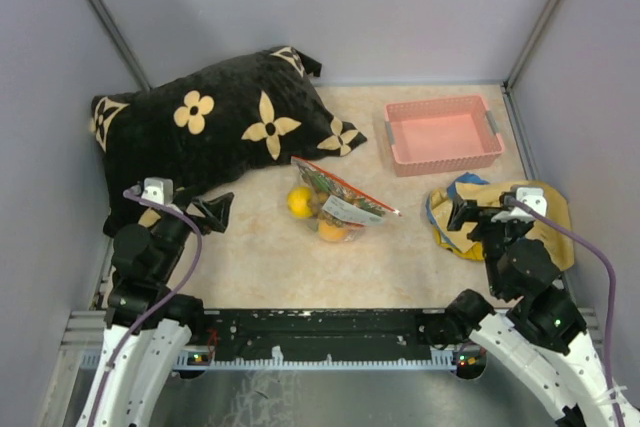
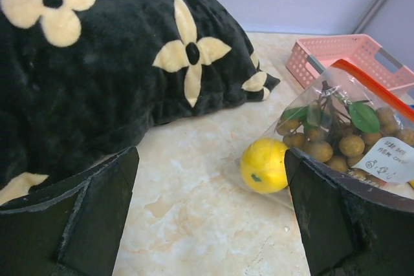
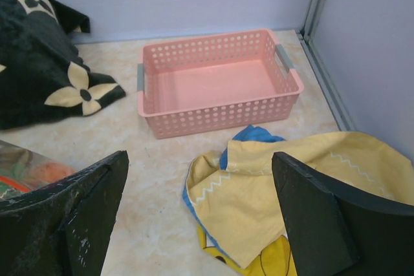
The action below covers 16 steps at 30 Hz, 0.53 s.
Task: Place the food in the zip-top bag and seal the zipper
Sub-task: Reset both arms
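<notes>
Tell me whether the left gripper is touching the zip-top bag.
Apart. In the top external view, bare table lies between the open left gripper and the zip-top bag.

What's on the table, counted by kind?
Pillow: 1
Basket: 1
Cloth: 1
Bag of toy fruit: 1
Total: 4

label (image 2: 392, 158) | white tag inside bag (image 2: 336, 105), at 3 o'clock in left wrist view | dark print, unreadable
</notes>
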Motion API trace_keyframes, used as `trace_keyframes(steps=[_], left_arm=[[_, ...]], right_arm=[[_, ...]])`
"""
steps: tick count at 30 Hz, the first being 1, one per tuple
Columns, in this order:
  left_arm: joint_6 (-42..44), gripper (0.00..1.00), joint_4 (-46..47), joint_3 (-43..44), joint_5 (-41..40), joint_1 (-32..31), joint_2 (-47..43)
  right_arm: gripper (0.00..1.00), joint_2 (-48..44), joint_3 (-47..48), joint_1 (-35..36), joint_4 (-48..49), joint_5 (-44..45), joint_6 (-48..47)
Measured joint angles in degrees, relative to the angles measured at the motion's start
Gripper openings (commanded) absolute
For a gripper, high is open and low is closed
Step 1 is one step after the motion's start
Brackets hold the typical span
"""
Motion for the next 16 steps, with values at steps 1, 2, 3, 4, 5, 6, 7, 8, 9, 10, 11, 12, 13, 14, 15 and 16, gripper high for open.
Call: trace_keyframes(steps=[1,2,3,4,5,6,7,8,9,10,11,12,13,14,15,16], left_arm=[[-0.2,1.00,0.0,-0.9,-0.6,0.0,-1.3],[-0.4,0.99,-0.1,-1.7,-1.1,0.0,-2.3],[-0.6,0.99,-0.2,-2.6,-1.5,0.0,-3.3],[-0.8,0.99,-0.2,-3.5,-1.9,0.0,-4.2],[-1.0,0.99,-0.3,-4.3,-2.2,0.0,-5.0],[-1.2,0.99,-0.2,-5.2,-2.4,0.0,-5.8],[-1.5,0.99,-0.2,-6.0,-2.5,0.0,-6.4],[-1.6,0.99,-0.1,-7.0,-2.6,0.0,-7.0],[-1.7,0.99,0.0,-7.8,-2.7,0.0,-7.5],[-1.7,0.99,0.0,-8.4,-2.7,0.0,-7.7],[-1.7,0.99,0.0,-8.7,-2.9,0.0,-7.8],[-1.7,0.99,0.0,-8.8,-3.0,0.0,-7.7],[-1.7,0.99,0.1,-8.8,-3.1,0.0,-7.7],[-1.7,0.99,0.2,-8.8,-3.1,0.0,-7.7],[-1.7,0.99,0.4,-8.8,-3.1,0.0,-7.7],[-1.7,0.99,0.5,-8.8,-3.1,0.0,-7.7]], right_arm=[[0.92,-0.5,-0.8,0.0,0.2,0.4,0.5],[0.92,-0.7,-1.8,0.0,0.2,0.7,1.1],[0.92,-0.9,-2.6,0.0,0.2,0.7,1.3],[0.92,-0.9,-3.1,0.0,0.0,0.7,1.6],[0.92,-0.9,-3.6,0.0,0.0,0.7,1.7],[0.92,-0.9,-3.7,0.0,-0.1,0.7,1.8],[0.92,-0.9,-3.8,0.0,-0.1,0.7,1.9],[0.92,-0.9,-3.8,0.0,-0.1,0.7,2.0],[0.92,-0.9,-3.8,0.0,-0.1,0.7,2.1],[0.92,-0.9,-3.8,0.0,-0.1,0.7,2.2],[0.92,-0.9,-3.8,0.0,0.0,0.7,2.2],[0.92,-0.9,-3.8,0.0,0.0,0.7,2.2],[0.92,-0.9,-3.8,0.0,0.0,0.7,2.2],[0.92,-0.9,-3.9,0.0,0.0,0.7,2.2],[0.92,-0.9,-3.9,0.0,0.0,0.7,2.3],[0.92,-0.9,-3.9,0.0,0.0,0.7,2.3]])
